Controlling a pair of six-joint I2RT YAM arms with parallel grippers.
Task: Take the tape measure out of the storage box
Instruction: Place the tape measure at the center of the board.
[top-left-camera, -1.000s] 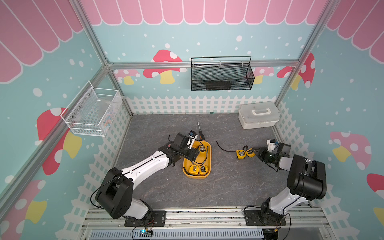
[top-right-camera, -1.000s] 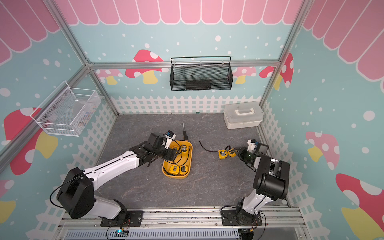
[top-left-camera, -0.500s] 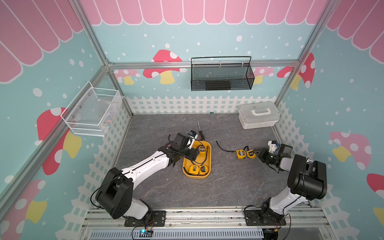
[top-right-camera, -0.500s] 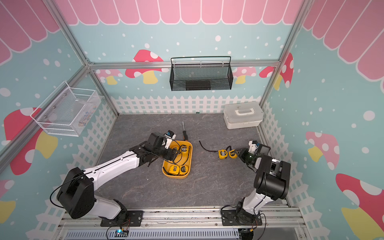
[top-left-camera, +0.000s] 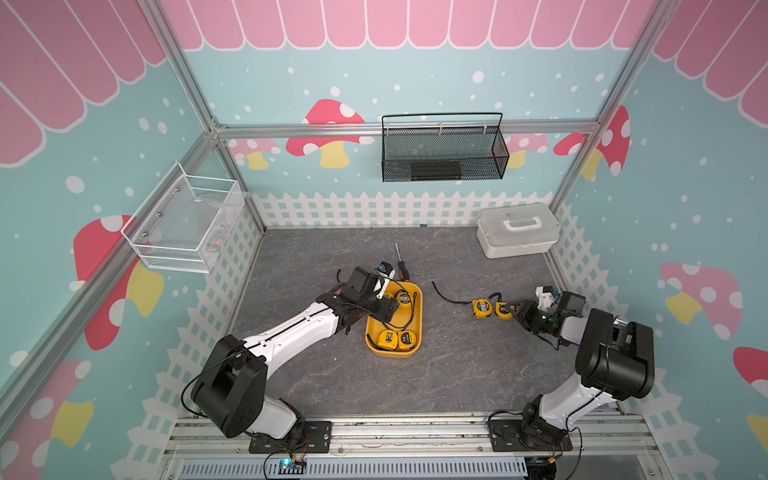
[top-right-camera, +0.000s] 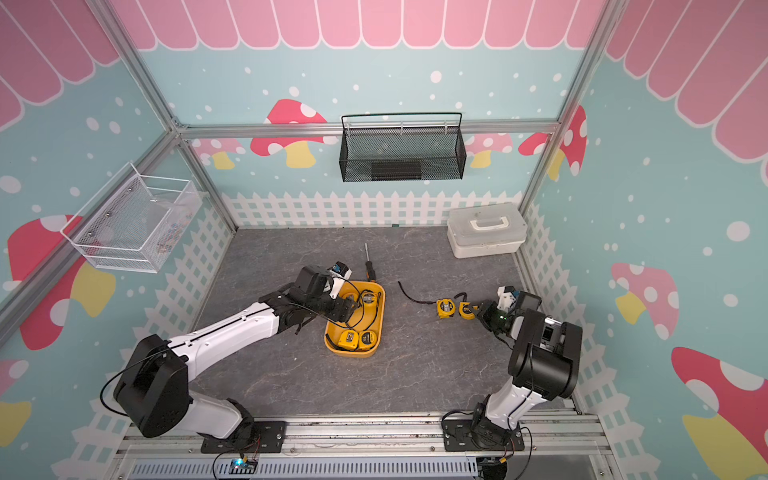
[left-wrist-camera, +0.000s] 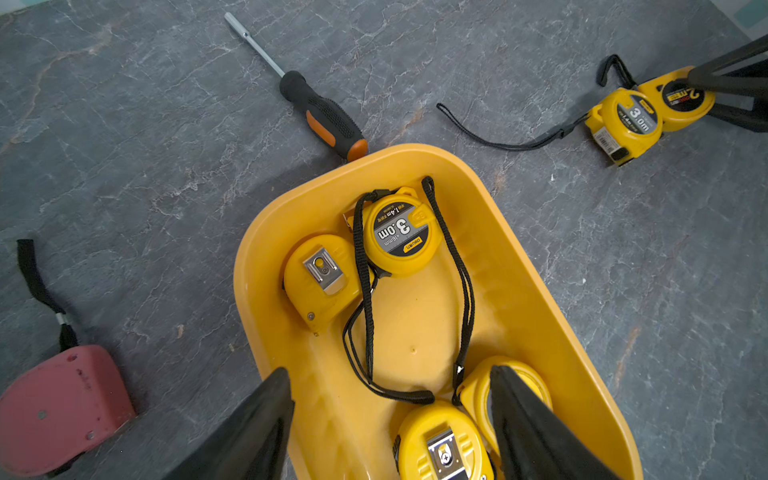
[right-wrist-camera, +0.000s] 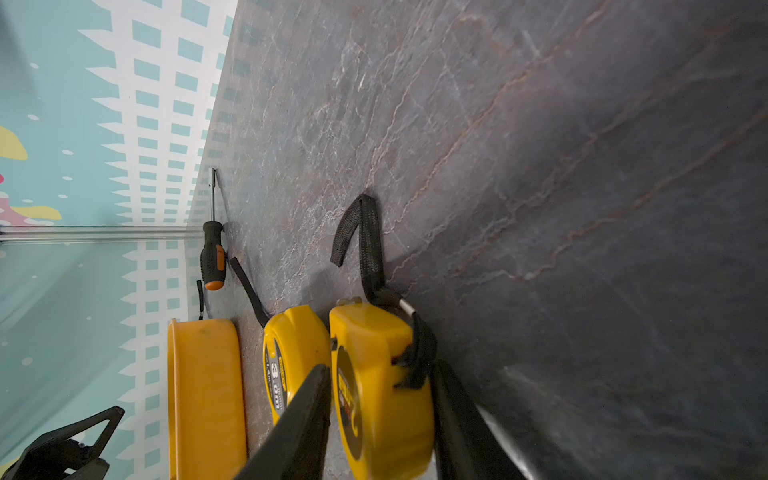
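Tabletop (top-left-camera: 457, 374) of grey stone pattern fills the floor of the cell. On the far wall hangs a black mesh basket (top-left-camera: 442, 153), and on the left wall a white wire basket (top-left-camera: 183, 224). A white case (top-left-camera: 515, 230) with a handle stands in the far right corner. The storage box (top-left-camera: 418, 324), yellow-orange and without lid, lies near the middle of the table in both top views. A screwdriver (top-left-camera: 401, 266) lies just beyond its far end.

The left gripper (left-wrist-camera: 388, 372) hovers over the box with jaws wide apart, holding nothing. The right gripper (right-wrist-camera: 380, 368) is low at the table, right of the box. Its jaws stand narrow on both sides of the 2 m tape measure (top-left-camera: 505, 311), which rests on the table; whether they press it I cannot tell. Touching this one on the left is a 3.0 m tape measure (top-left-camera: 481, 308), also outside the box.

Inside the box, at the far end, lie a face-up tape measure (left-wrist-camera: 401, 237) and a clip-up tape measure (left-wrist-camera: 318, 278). At the near end lie a second clip-up one (left-wrist-camera: 440, 444) and a fourth tape measure (left-wrist-camera: 476, 395), partly hidden by a finger. A red tape measure (left-wrist-camera: 62, 407) lies on the table left of the box.
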